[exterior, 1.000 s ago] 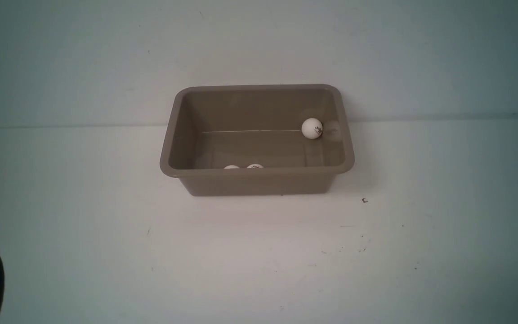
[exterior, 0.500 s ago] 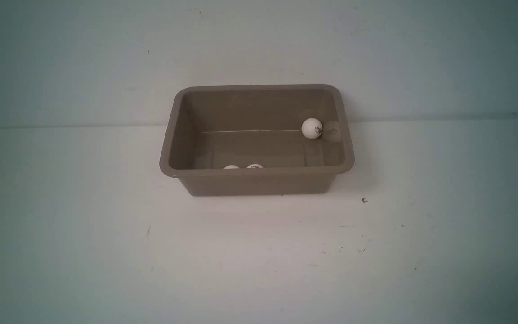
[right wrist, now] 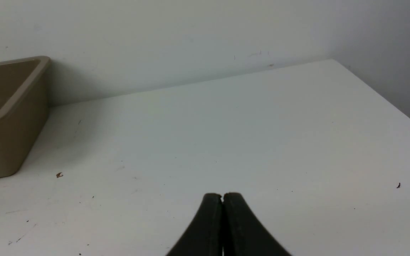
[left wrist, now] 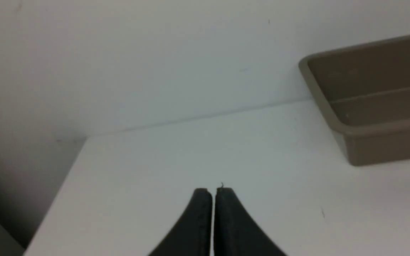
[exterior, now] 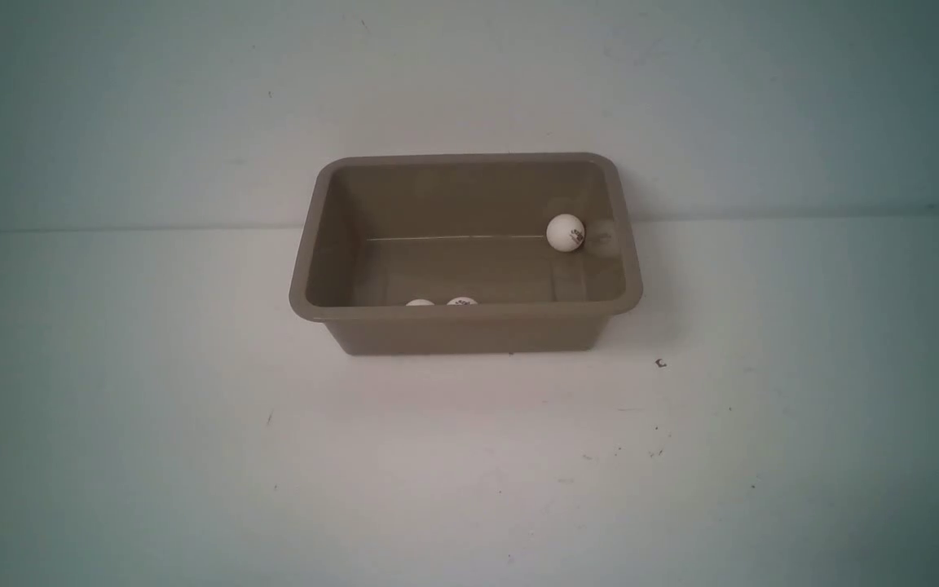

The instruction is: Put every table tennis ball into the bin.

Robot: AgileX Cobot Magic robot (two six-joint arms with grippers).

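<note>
The taupe bin [exterior: 469,336] stands at the back middle of the white table, close to the wall. Inside it, one table tennis ball [exterior: 565,232] rests in the far right corner. Two more balls peek over the near rim, one [exterior: 420,302] just left of the other [exterior: 461,301]. Neither arm shows in the front view. My left gripper [left wrist: 214,191] is shut and empty over bare table, with the bin [left wrist: 379,147] off to one side. My right gripper [right wrist: 222,195] is likewise shut and empty, well away from the bin [right wrist: 2,149].
The wall runs right behind the bin. The table's left edge [left wrist: 53,202] and right edge [right wrist: 386,97] show in the wrist views. A small dark speck [exterior: 661,363] lies on the table right of the bin.
The left arm, visible at the lower left edge a second ago, has drawn back out of the front view. The balls and bin have stayed put.
</note>
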